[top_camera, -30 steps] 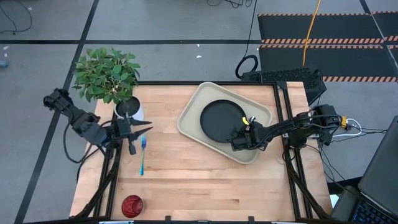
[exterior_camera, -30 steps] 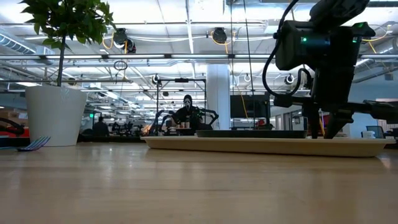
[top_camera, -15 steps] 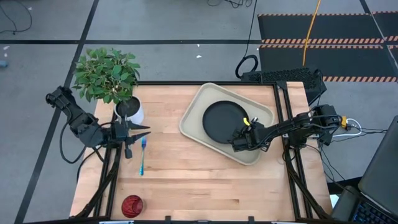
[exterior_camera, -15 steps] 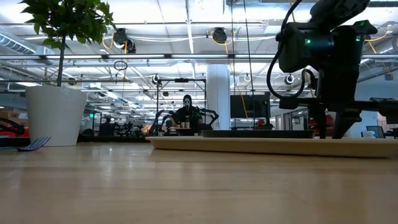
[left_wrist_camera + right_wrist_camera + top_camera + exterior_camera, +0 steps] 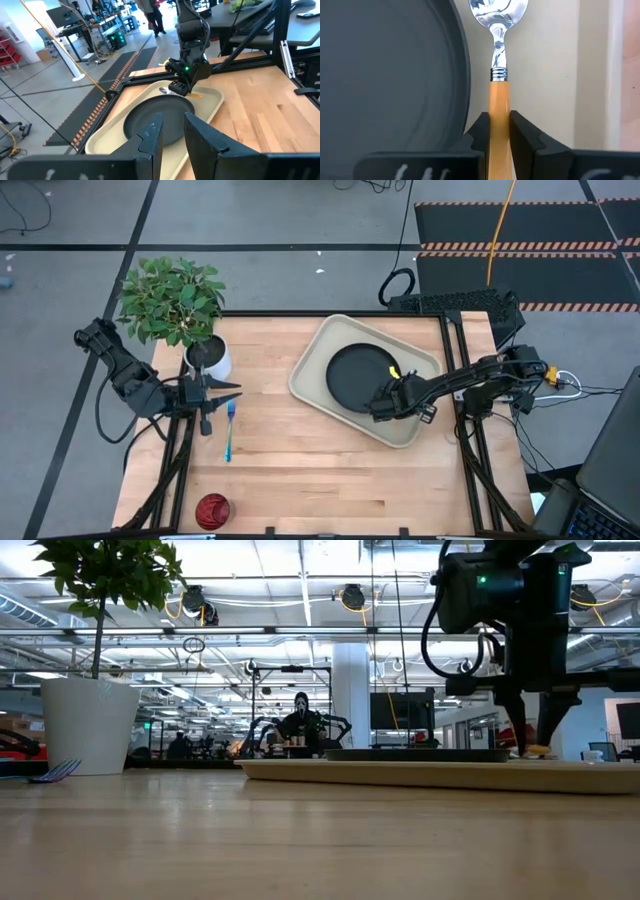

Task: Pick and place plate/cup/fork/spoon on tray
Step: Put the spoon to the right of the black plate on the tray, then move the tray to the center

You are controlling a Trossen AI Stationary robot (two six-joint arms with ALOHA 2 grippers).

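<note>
Orange handle: the right gripper (image 5: 499,131) has its jaws pinching the spoon (image 5: 498,75) by its handle, over the tray (image 5: 550,75).
Long axis: runs straight out from the jaws, silver bowl leading.
Beside it: the plate (image 5: 385,75) rim lies just alongside.
Left gripper (image 5: 172,131): jaws slightly apart, empty, nearer the fork (image 5: 229,430) on the bench (image 5: 300,470).
Cup (image 5: 212,510): well apart, near the left arm's side.
</note>
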